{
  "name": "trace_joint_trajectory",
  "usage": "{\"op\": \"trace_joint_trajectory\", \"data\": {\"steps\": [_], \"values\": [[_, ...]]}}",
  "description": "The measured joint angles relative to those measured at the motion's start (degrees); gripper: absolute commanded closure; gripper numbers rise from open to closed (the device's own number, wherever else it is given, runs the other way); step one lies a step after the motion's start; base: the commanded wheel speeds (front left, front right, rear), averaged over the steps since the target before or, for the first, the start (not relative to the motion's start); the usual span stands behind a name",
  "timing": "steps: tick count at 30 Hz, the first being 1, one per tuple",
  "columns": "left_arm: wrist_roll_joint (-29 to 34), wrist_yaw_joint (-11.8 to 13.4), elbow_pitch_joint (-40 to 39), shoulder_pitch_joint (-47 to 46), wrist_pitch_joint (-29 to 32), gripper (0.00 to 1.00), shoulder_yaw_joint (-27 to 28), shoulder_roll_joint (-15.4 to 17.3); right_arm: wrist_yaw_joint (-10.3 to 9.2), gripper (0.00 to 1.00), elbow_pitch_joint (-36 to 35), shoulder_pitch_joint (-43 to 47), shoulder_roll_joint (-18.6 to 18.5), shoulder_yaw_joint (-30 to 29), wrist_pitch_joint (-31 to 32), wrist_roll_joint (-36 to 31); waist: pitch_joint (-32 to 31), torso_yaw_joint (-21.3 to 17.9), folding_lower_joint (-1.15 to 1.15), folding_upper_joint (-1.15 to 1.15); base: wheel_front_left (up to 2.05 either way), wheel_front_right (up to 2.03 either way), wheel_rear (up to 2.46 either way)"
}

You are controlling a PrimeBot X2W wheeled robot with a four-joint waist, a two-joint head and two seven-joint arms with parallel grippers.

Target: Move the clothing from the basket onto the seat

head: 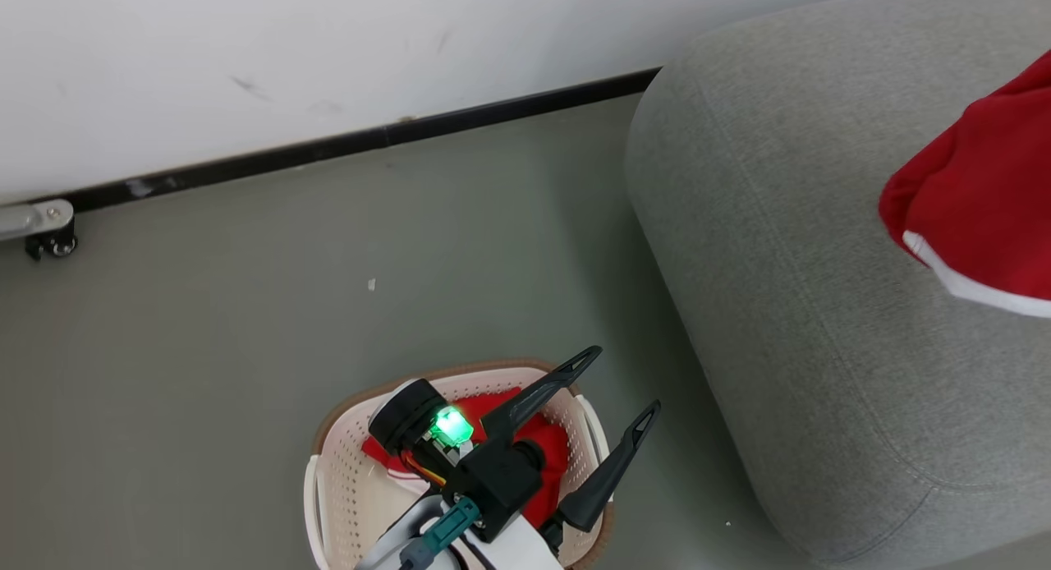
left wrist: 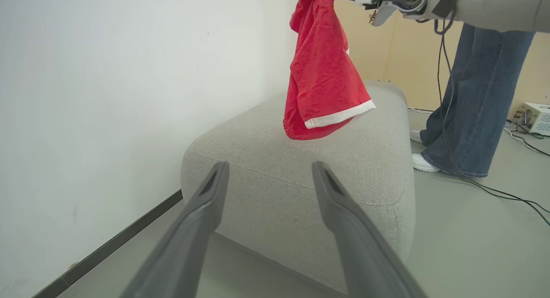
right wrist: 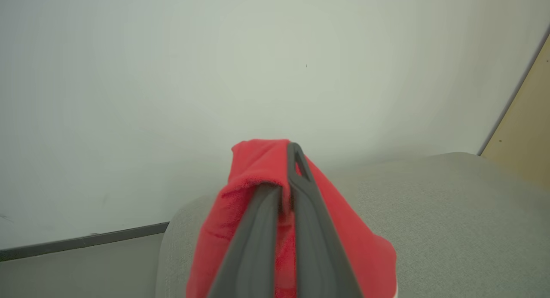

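Pinching one red garment [right wrist: 253, 169], the right gripper [right wrist: 287, 182] holds it above the seat [head: 780, 266], not yet down; the left gripper [head: 625, 379] is spread over the basket [head: 341, 488]. Inside lies the second red garment [head: 557, 459]; about half remains, I judge.

The head camera stands high and looks steeply down at the floor [head: 246, 348], the basket [head: 341, 488] at its bottom edge, the seat [head: 821, 307] on its right. The left wrist camera sits lower, sighting along the left gripper [left wrist: 270, 162], fingers spread, at the seat's rounded end from a short way off. The right wrist camera (the closest) hangs over the seat's top, facing the wall [right wrist: 215, 74] past the red garment [right wrist: 253, 160] pinched in the right gripper [right wrist: 283, 169]. All three share seat and wall.
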Motion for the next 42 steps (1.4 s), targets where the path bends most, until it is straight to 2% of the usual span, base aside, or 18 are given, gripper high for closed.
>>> {"op": "trace_joint_trajectory", "data": {"steps": [8,13,17,21,29,38,41,42], "values": [[1.0,-0.1,-2.7,-2.3,1.6,0.0,-0.6,0.2,0.0,1.0,1.2,-7.5,-5.1,-4.8,-0.8,-3.4,4.2,2.3,0.0,0.0,0.0,0.0,0.0],[1.5,-0.3,-3.8,-3.7,1.7,0.0,-0.6,0.2,0.0,1.0,3.8,-8.7,-6.8,-7.9,-1.7,-5.6,6.6,3.7,0.0,0.0,0.0,0.0,0.0],[1.5,-0.8,-4.5,-4.7,2.5,0.0,-0.7,0.3,0.0,1.0,6.9,-8.3,-6.5,-11.0,-1.9,-6.6,8.4,4.6,0.0,0.0,0.0,0.0,0.0],[1.7,-1.3,-4.9,-5.8,2.9,0.0,-1.3,0.4,0.0,1.0,11.7,-6.7,-6.0,-11.5,-3.0,-6.7,10.2,5.4,0.0,0.0,0.0,0.0,0.0],[2.6,-1.9,-5.0,-7.5,3.2,0.0,-1.3,1.2,0.0,1.0,14.8,0.0,-1.1,-16.3,-4.3,-6.8,13.3,6.4,0.0,0.0,0.0,0.0,0.0],[3.0,-2.7,-4.6,-9.0,3.1,0.0,-1.2,1.5,0.0,1.0,17.8,0.2,0.9,-13.6,-4.6,-5.5,15.6,6.2,0.0,0.0,0.0,0.0,0.0],[2.9,-2.8,-4.0,-9.5,2.8,0.0,-0.9,1.5,0.0,0.94,18.0,0.2,1.5,-11.8,-4.7,-5.7,15.6,5.8,0.0,0.0,0.0,0.0,0.0],[2.9,-2.8,-3.8,-9.5,2.5,0.0,-0.7,1.5,0.0,0.75,18.0,0.2,1.4,-11.2,-4.8,-5.7,15.6,5.7,0.0,0.0,0.0,0.0,0.0]]}}
